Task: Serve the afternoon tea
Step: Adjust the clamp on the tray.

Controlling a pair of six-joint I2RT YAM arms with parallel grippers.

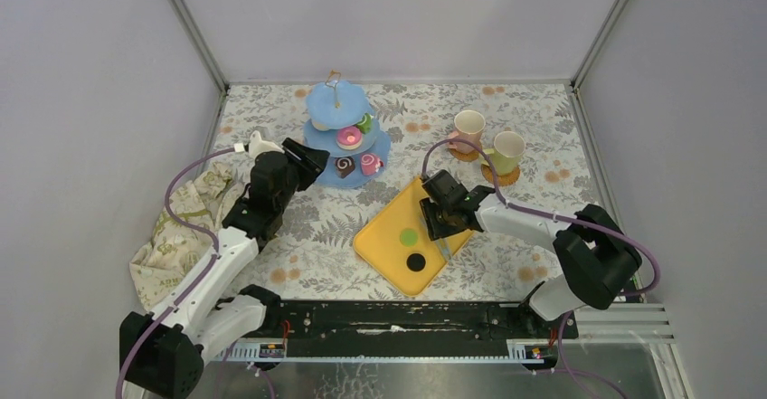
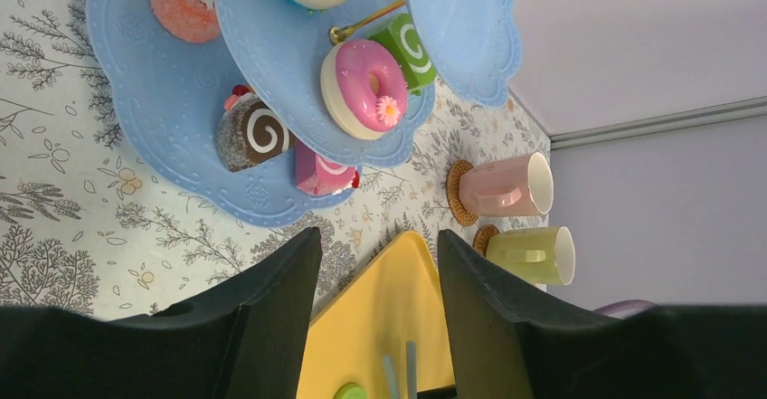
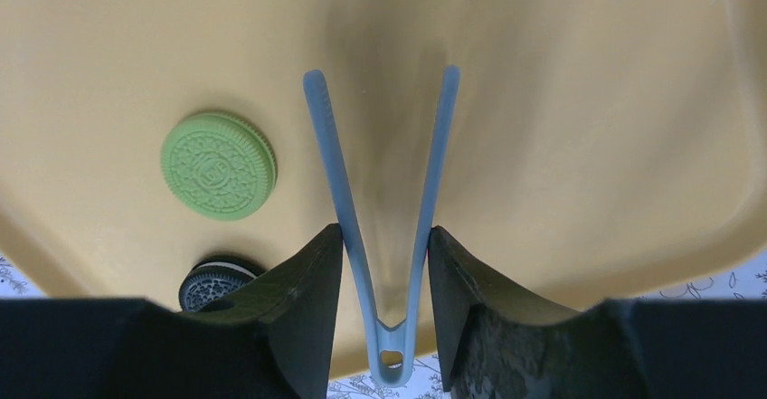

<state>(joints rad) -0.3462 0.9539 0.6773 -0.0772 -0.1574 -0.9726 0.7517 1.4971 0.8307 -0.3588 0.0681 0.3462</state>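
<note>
Black pastry [image 3: 215,281] half hidden behind right fingers [image 3: 303,318] clamped on blue tongs [image 3: 333,164]; left fingers [image 2: 271,318] apart.

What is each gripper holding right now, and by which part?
The right gripper holds the blue tongs around the middle of their arms. The left gripper is open and holds nothing.
</note>
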